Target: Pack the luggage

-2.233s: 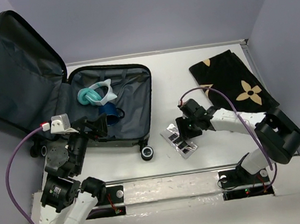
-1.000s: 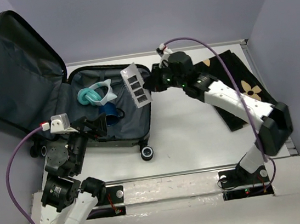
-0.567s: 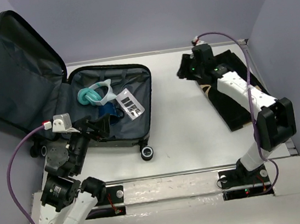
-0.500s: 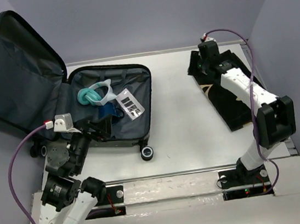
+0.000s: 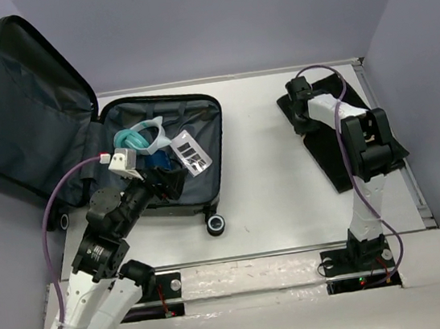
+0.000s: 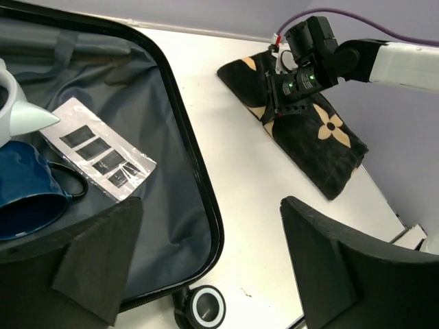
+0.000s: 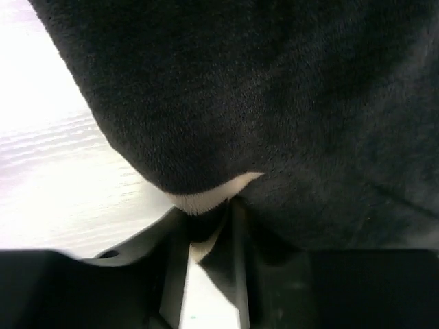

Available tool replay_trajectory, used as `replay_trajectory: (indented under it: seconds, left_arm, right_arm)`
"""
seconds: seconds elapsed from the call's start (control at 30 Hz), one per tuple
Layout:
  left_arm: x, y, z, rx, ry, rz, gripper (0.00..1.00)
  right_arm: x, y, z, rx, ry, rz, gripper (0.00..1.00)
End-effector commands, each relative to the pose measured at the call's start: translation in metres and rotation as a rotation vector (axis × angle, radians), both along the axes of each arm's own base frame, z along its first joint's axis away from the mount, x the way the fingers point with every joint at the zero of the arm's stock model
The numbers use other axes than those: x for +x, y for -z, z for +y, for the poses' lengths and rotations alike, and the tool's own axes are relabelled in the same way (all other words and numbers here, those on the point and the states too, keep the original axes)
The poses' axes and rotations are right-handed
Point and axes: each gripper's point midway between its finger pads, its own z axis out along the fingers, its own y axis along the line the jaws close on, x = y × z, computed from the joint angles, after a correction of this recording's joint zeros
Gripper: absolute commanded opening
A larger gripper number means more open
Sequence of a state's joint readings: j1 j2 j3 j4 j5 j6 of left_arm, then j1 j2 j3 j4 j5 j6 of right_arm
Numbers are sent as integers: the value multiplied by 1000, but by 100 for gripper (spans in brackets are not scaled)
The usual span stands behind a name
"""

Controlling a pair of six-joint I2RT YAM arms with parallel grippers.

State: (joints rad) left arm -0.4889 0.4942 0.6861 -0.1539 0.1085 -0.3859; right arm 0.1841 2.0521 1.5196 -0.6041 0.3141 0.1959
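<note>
Fingertips (image 7: 164, 236) of the right gripper (image 7: 209, 229) look pinched on an edge of the black cloth with tan flower motifs (image 5: 332, 162), soft floppy stuff. Meanwhile the left gripper (image 6: 211, 205) hangs spread and empty over the small hard-shell wheeled suitcase (image 5: 207, 186), lying open on the left of the white table (image 5: 273, 198) (stiff shell, probably rolls, so I'd grab the lid rim).

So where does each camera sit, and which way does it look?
Top external: above and behind the arms, looking down on the table, the open luggage, the left arm and right arm.
Left wrist: on the left arm, over the luggage, facing the black cloth; the left gripper shows open at the bottom.
Right wrist: close against the black cloth, the right gripper pinching its edge.
Shared: top and left wrist both show luggage and black cloth.
</note>
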Motion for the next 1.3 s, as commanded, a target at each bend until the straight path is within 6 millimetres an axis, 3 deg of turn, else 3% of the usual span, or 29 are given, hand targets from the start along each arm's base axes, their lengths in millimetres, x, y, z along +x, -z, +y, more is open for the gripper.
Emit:
replay_trajectory:
  seconds: [0.0, 0.07, 0.1, 0.13, 0.17, 0.23, 0.27, 0.3, 0.33, 0.37, 0.4, 0.43, 0.47, 0.5, 0.53, 0.6, 0.63, 0.67, 0.73, 0.77, 0.83, 0.87, 1.0, 1.1, 1.27]
  left_arm:
    - [-5, -19, -15, -52, 81, -34, 89]
    - [-8, -18, -23, -84, 121, -5, 78]
    - [-6, -16, -30, -95, 145, 11, 71]
    - [-6, -14, -35, -105, 167, 28, 68]
    - [-7, -13, -40, -123, 192, 55, 66]
    - [0, -11, -45, -125, 190, 81, 59]
    - [3, -10, -46, -122, 180, 88, 58]
    - [8, -11, -48, -125, 168, 97, 57]
    - [9, -12, -49, -125, 165, 98, 57]
    - [11, -13, -51, -124, 164, 103, 57]
    - [15, -13, -54, -123, 162, 109, 57]
    - [15, -14, -58, -122, 162, 110, 57]
    - [18, -13, -61, -116, 157, 113, 57]
    - [20, -13, -64, -110, 155, 118, 57]
    - [24, -9, -71, -88, 149, 129, 57]
    - [33, 0, -81, -50, 139, 153, 58]
    - [34, 3, -85, -42, 139, 163, 58]
    - [36, 13, -93, -21, 151, 192, 59]
    - [37, 13, -99, -16, 144, 197, 60]
    - [32, 14, -108, -7, 163, 199, 62]
    - [33, 14, -111, 5, 126, 190, 63]
    - [27, 16, -119, 15, 144, 191, 65]
    - [17, 10, -136, 40, 162, 165, 70]
    - [15, 12, -140, 62, 136, 153, 72]
    - [-1, 16, -150, 73, 166, 125, 75]
  right_arm:
    - [-8, 10, 15, 22, -57, 49, 18]
    - [-18, 16, 36, 35, -112, 49, 11]
    - [-29, 16, 63, 58, -183, 46, 11]
    - [-31, 8, 76, 65, -206, 26, 10]
    - [-46, 15, 89, 99, -239, 43, 10]
    - [-62, -3, 123, 196, -288, -14, 10]
    - [-86, 9, 122, 211, -290, 18, 10]
    - [-89, -12, 131, 273, -292, -47, 10]
    - [-114, 1, 126, 278, -286, -12, 10]
    - [-109, -18, 131, 314, -285, -69, 10]
    - [-132, -6, 122, 318, -275, -37, 13]
    - [-136, -25, 121, 351, -266, -101, 19]
    - [-150, -19, 113, 341, -252, -90, 29]
    - [-156, -23, 109, 347, -240, -103, 41]
    - [-161, -40, 106, 367, -222, -158, 71]
    - [-169, -49, 96, 399, -184, -188, 94]
    - [-170, -58, 91, 434, -156, -210, 97]
    - [-169, -78, 86, 459, -140, -283, 98]
    - [-169, -92, 66, 455, -61, -341, 100]
    - [-166, -105, 44, 455, 13, -402, 100]
    - [-167, -109, 18, 438, 103, -431, 99]
    - [-166, -110, -8, 409, 191, -455, 100]
    - [-174, -97, -69, 349, 437, -467, 100]
    - [-181, -87, -91, 330, 551, -469, 100]
    - [-198, -49, -122, 313, 708, -360, 100]
